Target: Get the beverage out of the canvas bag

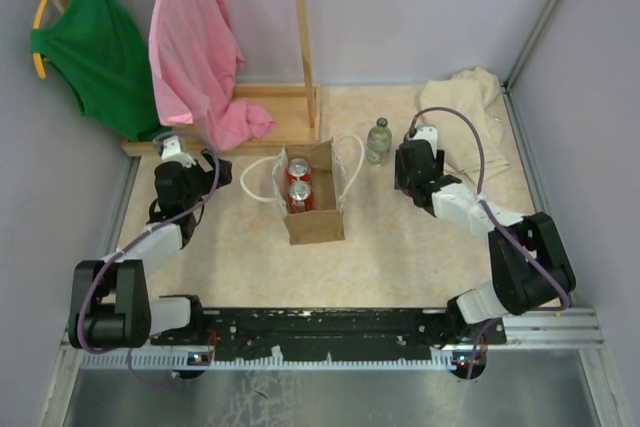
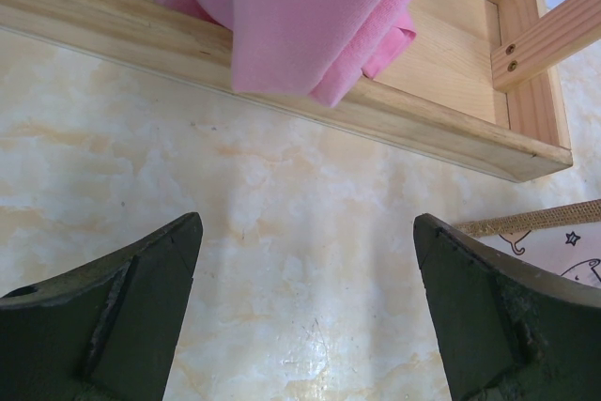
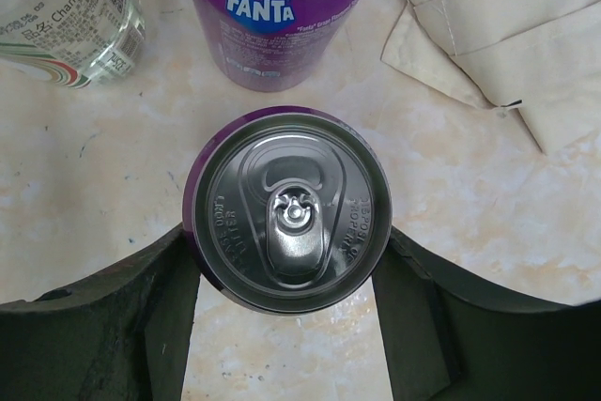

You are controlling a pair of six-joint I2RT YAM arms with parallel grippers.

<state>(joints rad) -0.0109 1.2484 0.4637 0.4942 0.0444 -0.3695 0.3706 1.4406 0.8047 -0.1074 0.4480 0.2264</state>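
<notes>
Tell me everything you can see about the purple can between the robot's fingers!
The purple can is seen straight from above: a shiny silver metal lid, its pull tab lying flat and unopened, with a thin edge of purple wall around it. It stands upright, and the right gripper presses its dark fingers against two opposite sides. Whether it rests on the marbled table cannot be told. Another purple Fanta can stands just behind it, apart.

My black right pincer point(image 3: 286, 251), a purple can point(image 3: 286, 204) topped in silver, a second purple can point(image 3: 277, 16) lettered white on blue, and a clear bottle point(image 3: 66, 16) labelled green and red, all on my cream counter point(image 3: 113, 138) veined in tan. Also pictured: the tan-brown, white-handled canvas bag point(image 1: 315, 222), two red cans point(image 1: 299, 182), a pink shirt point(image 1: 195, 47) and a green shirt point(image 1: 95, 47).
</notes>
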